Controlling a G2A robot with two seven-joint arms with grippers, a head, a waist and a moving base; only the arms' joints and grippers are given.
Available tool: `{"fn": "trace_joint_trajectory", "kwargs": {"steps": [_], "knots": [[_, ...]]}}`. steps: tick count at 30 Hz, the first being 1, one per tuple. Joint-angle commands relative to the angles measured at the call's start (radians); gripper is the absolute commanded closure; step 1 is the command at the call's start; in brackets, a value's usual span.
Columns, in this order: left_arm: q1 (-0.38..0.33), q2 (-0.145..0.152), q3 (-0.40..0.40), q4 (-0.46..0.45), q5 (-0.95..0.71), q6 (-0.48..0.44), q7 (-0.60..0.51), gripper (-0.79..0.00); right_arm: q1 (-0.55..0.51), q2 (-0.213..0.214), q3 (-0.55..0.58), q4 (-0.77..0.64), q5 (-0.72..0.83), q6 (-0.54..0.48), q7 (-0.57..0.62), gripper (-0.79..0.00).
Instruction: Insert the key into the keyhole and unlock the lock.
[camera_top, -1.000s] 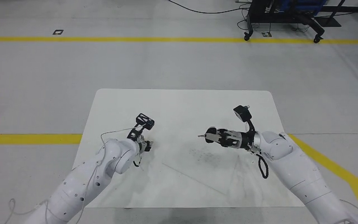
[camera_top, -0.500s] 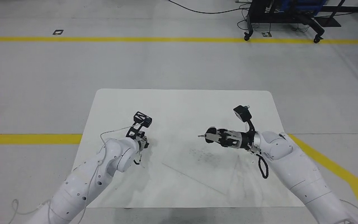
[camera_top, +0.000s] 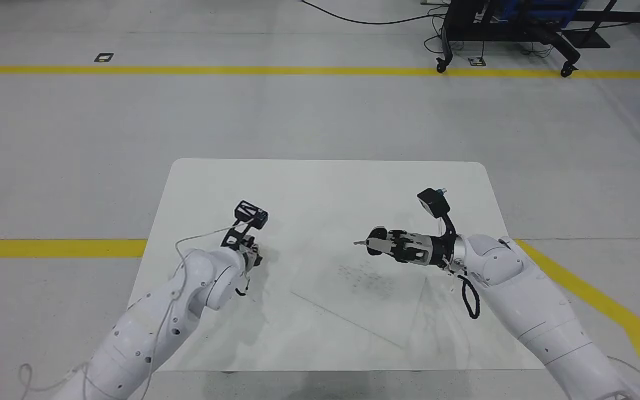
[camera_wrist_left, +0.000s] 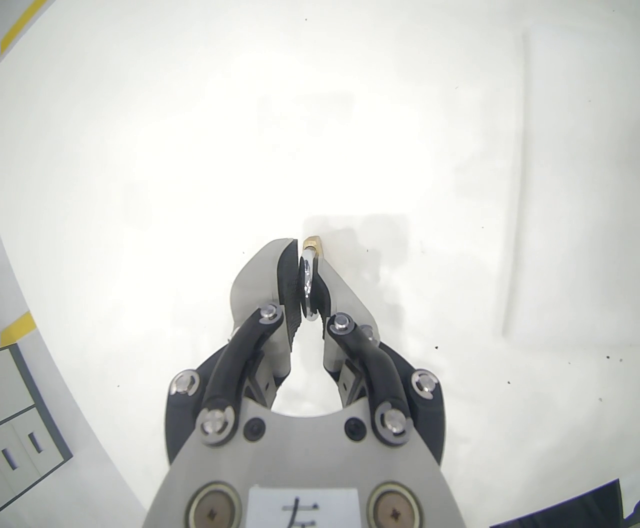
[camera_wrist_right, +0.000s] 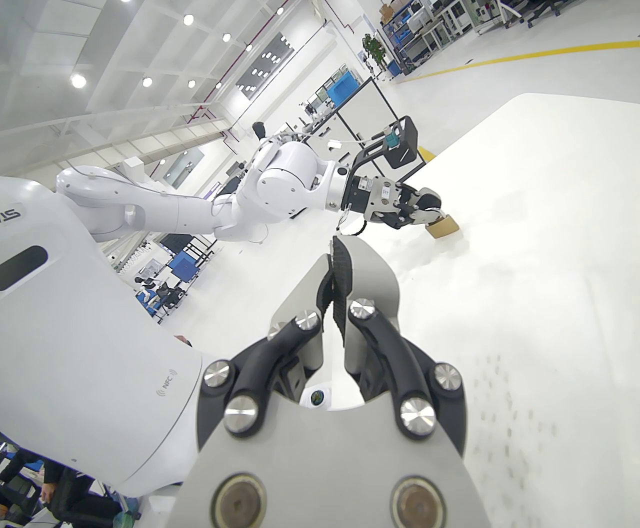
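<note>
Left wrist view: left gripper (camera_wrist_left: 301, 256) is pinching the brass lock (camera_wrist_left: 313, 247) by its silver shackle (camera_wrist_left: 306, 292);
right gripper (camera_top: 372, 241) is clamping the key (camera_top: 356, 242), well apart from it, over the white table (camera_top: 320, 190).

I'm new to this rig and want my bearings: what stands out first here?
The left hand grips a brass padlock by its silver shackle, over the left side of the table. Across from it, the right hand is shut on a small key, its tip pointing toward the padlock, with a gap between them.
</note>
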Motion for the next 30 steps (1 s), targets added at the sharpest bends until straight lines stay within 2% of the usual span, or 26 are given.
{"fn": "trace_joint_trajectory", "kwargs": {"steps": [1, 5, 10, 14, 19, 22, 26, 30], "knots": [[0.011, 0.001, -0.012, -0.005, 0.005, -0.002, -0.002, 0.0, 0.0, 0.0, 0.0, 0.0, 0.0, 0.0, 0.0, 0.0], [0.037, 0.004, -0.05, -0.023, -0.03, -0.032, 0.017, 0.0, 0.0, 0.0, 0.0, 0.0, 0.0, 0.0, 0.0, 0.0], [0.1, 0.018, -0.166, -0.04, -0.192, -0.123, 0.094, 0.0, 0.0, 0.0, 0.0, 0.0, 0.0, 0.0, 0.0, 0.0], [0.168, 0.031, -0.285, -0.036, -0.447, -0.299, 0.164, 0.0, 0.0, 0.0, 0.0, 0.0, 0.0, 0.0, 0.0, 0.0], [0.231, 0.045, -0.406, 0.044, -0.788, -0.571, 0.186, 0.0, 0.0, 0.0, 0.0, 0.0, 0.0, 0.0, 0.0, 0.0], [0.24, 0.048, -0.435, 0.107, -0.95, -0.696, 0.157, 0.0, 0.0, 0.0, 0.0, 0.0, 0.0, 0.0, 0.0, 0.0], [0.225, 0.046, -0.43, 0.179, -1.115, -0.8, 0.109, 0.0, 0.0, 0.0, 0.0, 0.0, 0.0, 0.0, 0.0, 0.0], [0.196, 0.043, -0.423, 0.234, -1.169, -0.867, 0.091, 0.0, 0.0, 0.0, 0.0, 0.0, 0.0, 0.0, 0.0, 0.0]]}}
